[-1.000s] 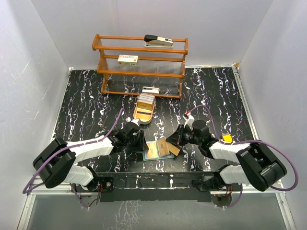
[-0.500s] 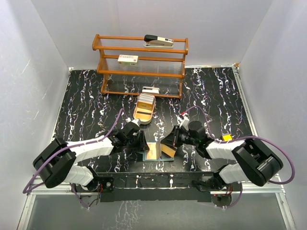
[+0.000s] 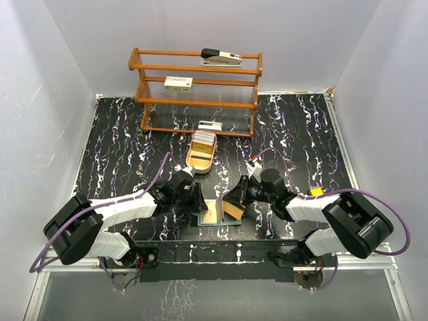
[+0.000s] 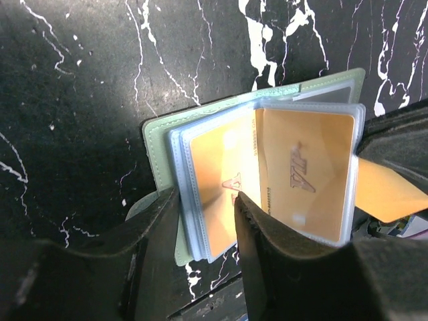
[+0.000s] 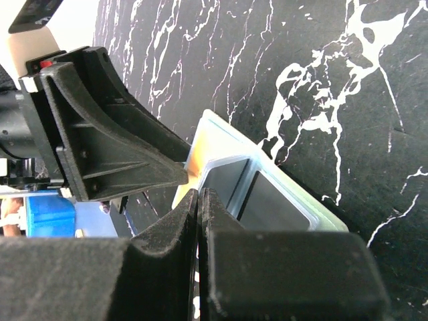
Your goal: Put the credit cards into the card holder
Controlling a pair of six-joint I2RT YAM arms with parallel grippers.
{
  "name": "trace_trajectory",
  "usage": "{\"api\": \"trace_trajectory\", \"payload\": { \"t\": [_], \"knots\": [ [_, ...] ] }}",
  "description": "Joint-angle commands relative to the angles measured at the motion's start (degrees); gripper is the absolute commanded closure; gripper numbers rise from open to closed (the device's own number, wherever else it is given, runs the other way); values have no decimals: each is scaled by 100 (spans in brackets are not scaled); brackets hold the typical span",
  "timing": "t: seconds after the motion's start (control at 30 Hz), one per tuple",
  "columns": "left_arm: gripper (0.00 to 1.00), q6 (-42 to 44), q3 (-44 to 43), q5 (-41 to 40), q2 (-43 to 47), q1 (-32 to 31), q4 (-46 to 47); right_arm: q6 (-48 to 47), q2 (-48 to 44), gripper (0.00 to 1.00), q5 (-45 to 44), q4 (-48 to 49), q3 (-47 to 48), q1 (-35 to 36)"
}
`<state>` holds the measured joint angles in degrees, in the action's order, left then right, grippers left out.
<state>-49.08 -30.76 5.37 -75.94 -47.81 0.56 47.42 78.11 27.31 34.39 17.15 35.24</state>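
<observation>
Left wrist view gives the plainest read. The card holder (image 4: 157, 144) lies open on the black marbled table (image 4: 80, 80), a little right of frame centre. Its clear pockets (image 4: 200, 167) fan out to the right, and seated gold cards (image 4: 304, 174) show in the front ones. A loose gold-orange card (image 4: 388, 190) pokes out from behind the pockets at the right edge of the frame.

The step in hand looks like feeding that card into a free pocket. To do it well, I would line its leading edge square with the pocket mouth and keep it flat to the leaf. It should go in slowly, since a skewed card would likely slip between two leaves instead of into one. The push runs toward the left of the frame, so the holder needs bracing at its spine side or it will probably skate across the table.

The left gripper (image 4: 206, 200) has its jaws partly apart, astride the lower-left corner of the pockets. One finger overlaps the green cover and the other overlaps the front gold card. How hard they bear on the holder cannot be told.

In the right wrist view, the right gripper (image 5: 198, 197) has its fingers pressed together, tips at the pocket edge. It appears pinched on the gold-orange card, which is edge-on and hidden in that view.
</observation>
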Motion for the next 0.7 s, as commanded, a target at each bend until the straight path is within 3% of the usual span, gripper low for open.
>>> {"api": "trace_trajectory", "payload": {
  "t": [0.0, 0.33, 0.67],
  "knots": [
    [61, -31, -150, 45, 400, -26, -348, -206, -79, 100, -183, 28, 194, 33],
    [56, -82, -334, 78, 655, -26, -515, -102, -173, 100, -82, 123, 206, 35],
    [68, 3, -57, -83, 498, -26, -454, -275, -533, 100, -381, -492, 201, 35]
  ]
}}
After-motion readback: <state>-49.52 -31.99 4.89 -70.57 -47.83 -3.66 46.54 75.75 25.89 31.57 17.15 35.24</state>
